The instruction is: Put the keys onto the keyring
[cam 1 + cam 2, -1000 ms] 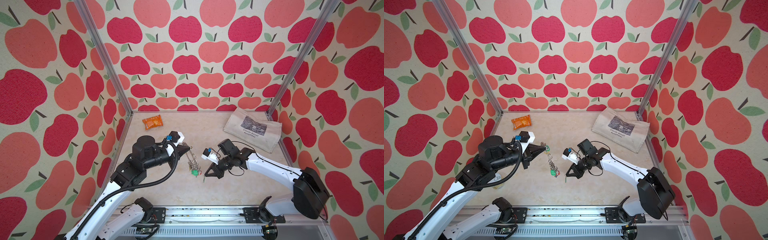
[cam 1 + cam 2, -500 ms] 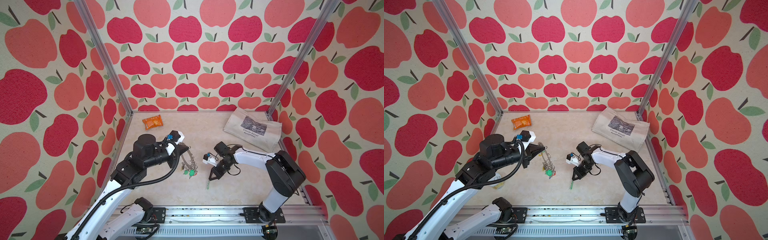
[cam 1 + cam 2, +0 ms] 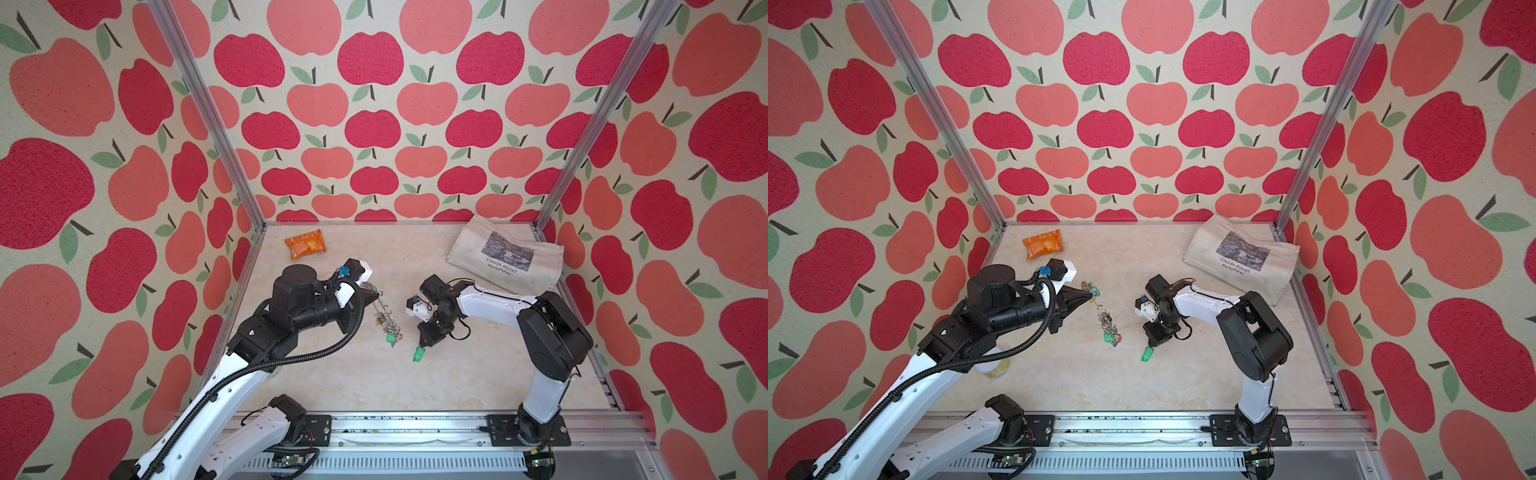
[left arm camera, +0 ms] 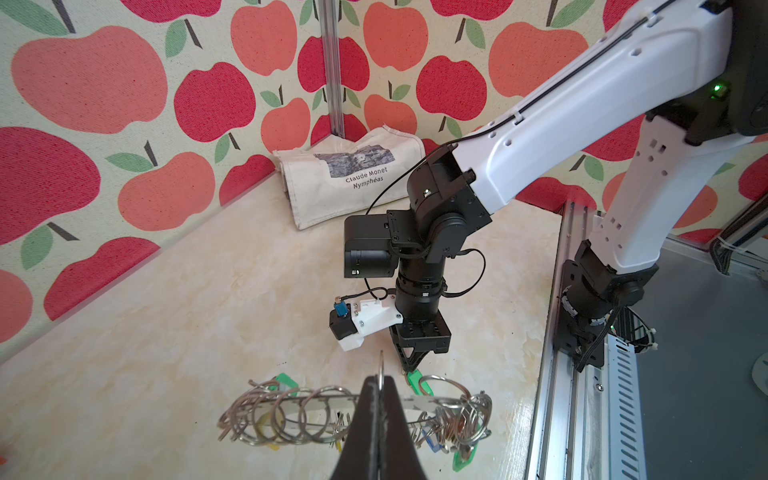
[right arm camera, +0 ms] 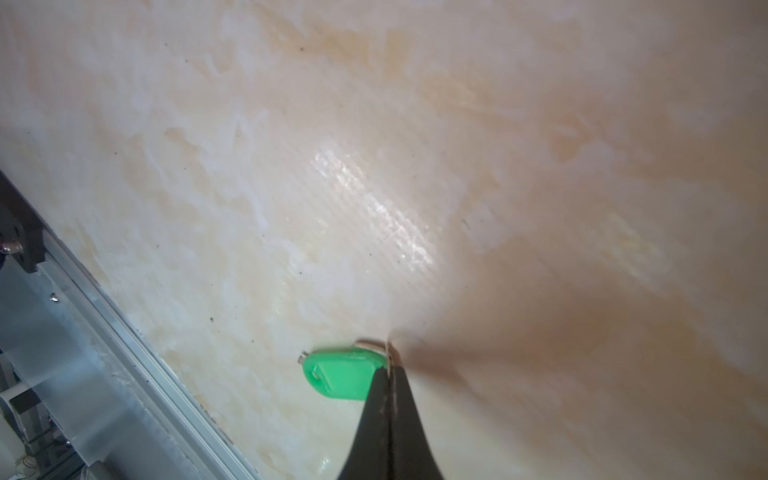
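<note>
Left hand clamped shut on the rim of the keyring, which is held edge-on. In both top views its long axis slants from the hand's tip toward the near rail and slightly right, ending in a clump of keys with green, blue and yellow tags. In the left wrist view the disc shows only as a thin strip running across the frame, with wire rings bunched on both sides of the closed fingertips. Its central hole is not visible from any view. Cannot tell whether the lower end touches the surface. Right hand, pointing down, is closed at one end of a green-tagged key, just right of the keyring's lower end and apart from it. The tag's long axis points away from the hand toward the near rail. In the right wrist view only a small metal stub shows at the tag's far end and a sliver of metal at the pinch; the blade is hidden, and whether the grip is on a ring or on the tag is unclear. An orange packet lies at the far left of the surface. A printed cloth bag lies at the far right corner.
</note>
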Motion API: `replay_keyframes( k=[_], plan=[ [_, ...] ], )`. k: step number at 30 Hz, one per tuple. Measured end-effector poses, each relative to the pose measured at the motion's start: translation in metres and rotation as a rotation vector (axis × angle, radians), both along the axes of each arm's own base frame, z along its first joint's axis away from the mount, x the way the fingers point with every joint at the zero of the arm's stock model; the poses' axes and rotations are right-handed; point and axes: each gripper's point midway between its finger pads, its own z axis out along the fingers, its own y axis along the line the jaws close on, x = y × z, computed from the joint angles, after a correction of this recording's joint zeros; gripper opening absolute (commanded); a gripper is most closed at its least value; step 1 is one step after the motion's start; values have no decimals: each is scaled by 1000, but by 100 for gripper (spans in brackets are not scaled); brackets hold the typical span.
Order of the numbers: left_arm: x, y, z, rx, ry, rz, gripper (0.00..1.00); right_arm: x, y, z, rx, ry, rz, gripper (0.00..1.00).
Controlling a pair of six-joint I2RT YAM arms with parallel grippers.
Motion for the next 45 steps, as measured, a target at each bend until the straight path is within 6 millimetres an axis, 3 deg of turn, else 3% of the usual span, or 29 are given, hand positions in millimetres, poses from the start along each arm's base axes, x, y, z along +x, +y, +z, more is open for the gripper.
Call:
replay_keyframes(
  k=[19, 24, 27, 32, 37, 45],
  plan=[
    [-3, 2, 7, -11, -17, 1, 0, 0, 8, 0, -103, -48, -53, 0],
    [-4, 3, 9, -13, -24, 4, 0, 1, 3, 17, -37, -135, -40, 0],
    [-6, 4, 14, -11, -30, 1, 0, 5, 3, 57, 70, -242, -8, 0],
    [-7, 5, 36, 3, -79, -14, 0, 8, 7, 165, 352, -507, 55, 0],
    [-6, 0, 65, 28, -146, -48, 0, -1, 12, 253, 540, -655, 139, 0],
    [-28, -28, 107, 113, -262, -170, 0, -25, 13, 357, 702, -784, 263, 0]
  ],
)
